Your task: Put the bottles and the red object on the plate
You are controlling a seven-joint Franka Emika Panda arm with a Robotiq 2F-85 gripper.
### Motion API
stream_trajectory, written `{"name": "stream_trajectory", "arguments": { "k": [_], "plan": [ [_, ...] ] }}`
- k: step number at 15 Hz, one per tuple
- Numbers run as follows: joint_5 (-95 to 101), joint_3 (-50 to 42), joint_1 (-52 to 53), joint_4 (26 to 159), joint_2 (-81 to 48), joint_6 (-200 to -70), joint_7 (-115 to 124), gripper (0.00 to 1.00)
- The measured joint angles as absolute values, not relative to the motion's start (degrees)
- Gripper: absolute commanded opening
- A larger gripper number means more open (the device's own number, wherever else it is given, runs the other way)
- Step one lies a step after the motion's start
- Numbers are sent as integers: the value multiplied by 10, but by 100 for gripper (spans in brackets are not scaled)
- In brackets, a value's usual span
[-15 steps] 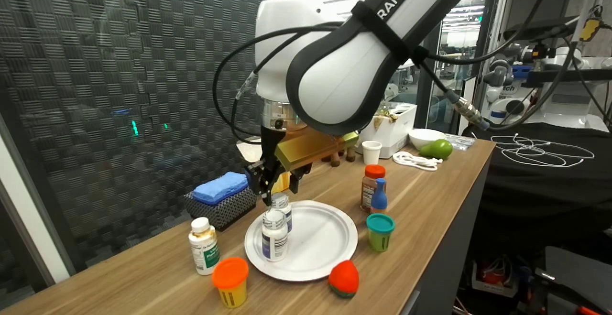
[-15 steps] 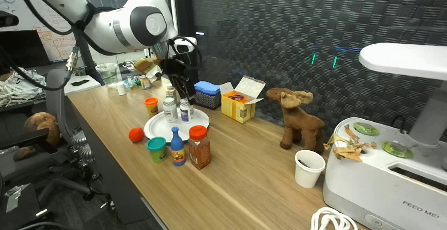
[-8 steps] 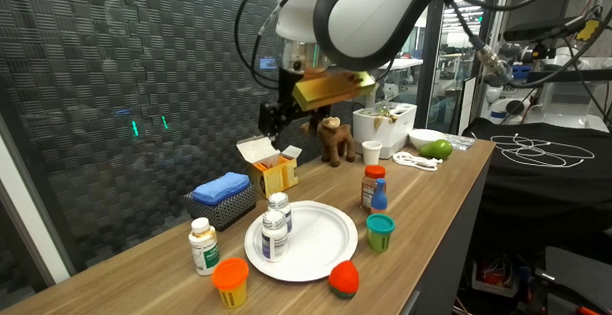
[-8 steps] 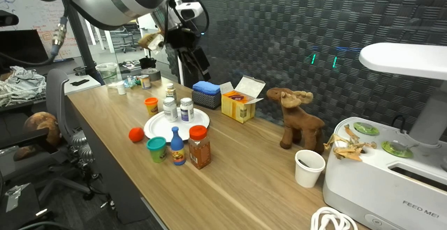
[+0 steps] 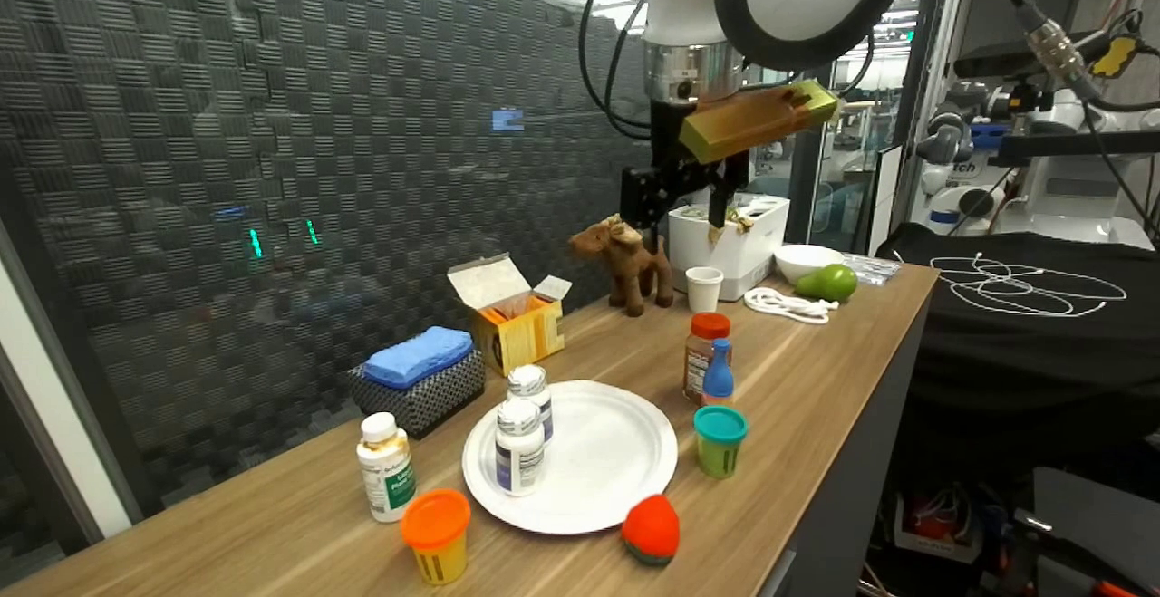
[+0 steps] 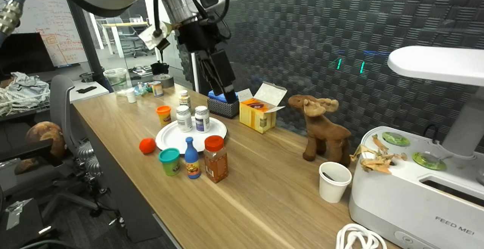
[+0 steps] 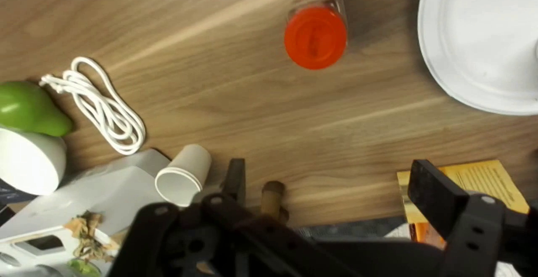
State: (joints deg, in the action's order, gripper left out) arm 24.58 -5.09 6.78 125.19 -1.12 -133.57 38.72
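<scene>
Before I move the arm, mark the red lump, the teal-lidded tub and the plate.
Red lump [image 5: 652, 525], in an exterior view: on its red side.
Teal-lidded tub [image 6: 171, 165], in an exterior view: on its green body.
Plate [image 7: 481, 48], in the wrist view: on its bare inner surface.

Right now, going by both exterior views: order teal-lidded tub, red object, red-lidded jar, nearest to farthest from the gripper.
1. Red-lidded jar: lower than the gripper, beside the blue bottle.
2. Teal-lidded tub: past the blue bottle, off the plate.
3. Red object: farthest, on the counter beside the plate.
</scene>
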Motion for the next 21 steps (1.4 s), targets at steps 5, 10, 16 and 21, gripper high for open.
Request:
{"name": "stream_trajectory", "arguments": {
  "k": [5,10,16,21],
  "plan": [
    [204,-26,51,1293,-20,-1336,355,100],
    [187,-14,51,1312,-41,-1352,348,100],
    [200,-20,39,1318,-64,-1411,350,100],
    [231,-31,37,1323,-73,-1428,364,75]
  ]
}}
